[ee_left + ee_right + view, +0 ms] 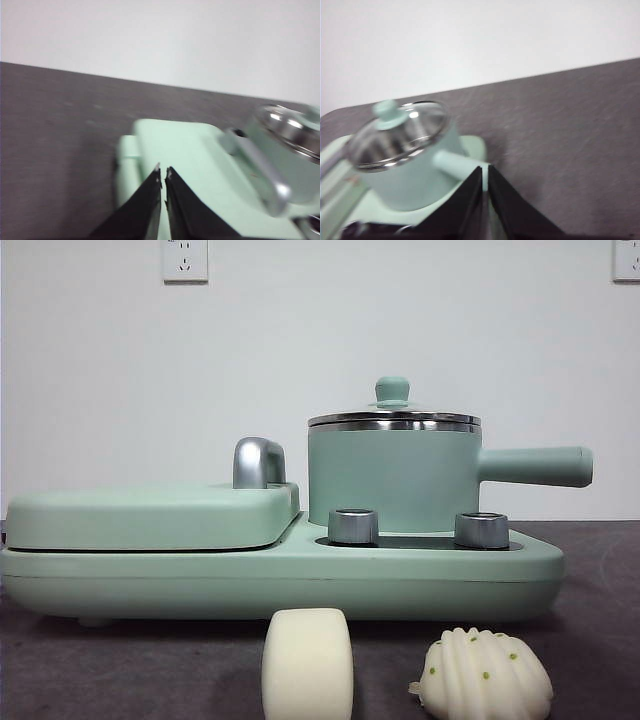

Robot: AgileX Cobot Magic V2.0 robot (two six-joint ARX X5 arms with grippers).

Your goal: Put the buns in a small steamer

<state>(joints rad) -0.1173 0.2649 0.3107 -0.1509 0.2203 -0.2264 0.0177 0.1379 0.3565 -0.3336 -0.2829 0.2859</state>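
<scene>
A plain white wall with two sockets backs a dark grey table point(600, 640). On it sits a mint-green cooker base point(280, 575) carrying the flat lidded griddle point(150, 515) and the small steamer point(395, 475), its glass lid point(393, 412) on and its handle pointing sideways. In front of the base lie the smooth cream bun point(307, 665) and, beside it but apart, the ridged speckled bun point(485, 675). The left tool point(163, 173) is held back in front of the griddle, jaws together. The right tool point(485, 170) is held back in front of the steamer's handle, jaws together.
</scene>
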